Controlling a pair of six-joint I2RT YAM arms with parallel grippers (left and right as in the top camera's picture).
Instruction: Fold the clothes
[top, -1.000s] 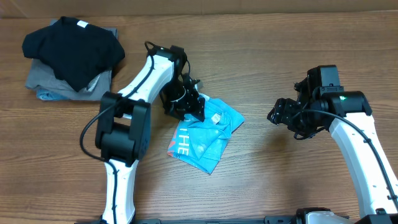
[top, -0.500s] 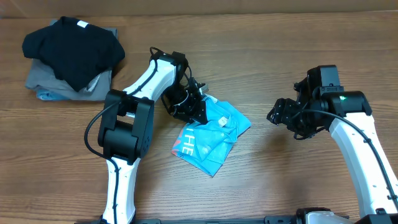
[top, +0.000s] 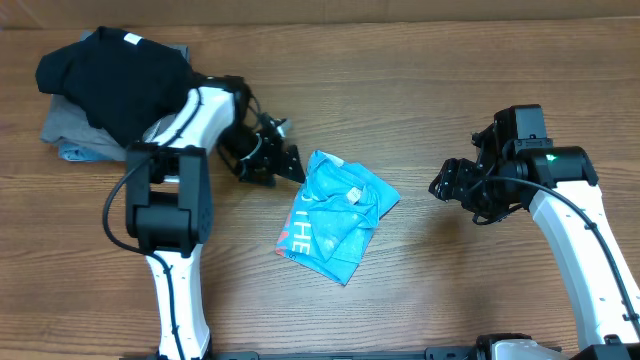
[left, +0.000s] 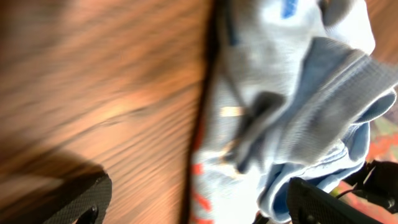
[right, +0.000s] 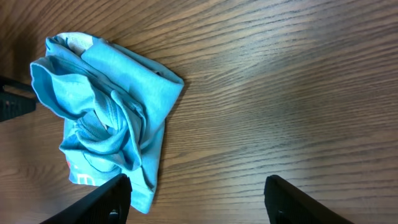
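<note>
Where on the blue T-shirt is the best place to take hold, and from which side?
Probably the bunched, raised folds along the T-shirt's upper-left edge, approached from the left, where the open left gripper sits just beside them. The right part lies flatter against the table, so there is less cloth there to pinch.

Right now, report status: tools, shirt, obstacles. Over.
Left tool open, right tool open. Crumpled sky-blue printed T-shirt loose on wooden table, ungripped. Black shirt on grey pile sits aside.
</note>
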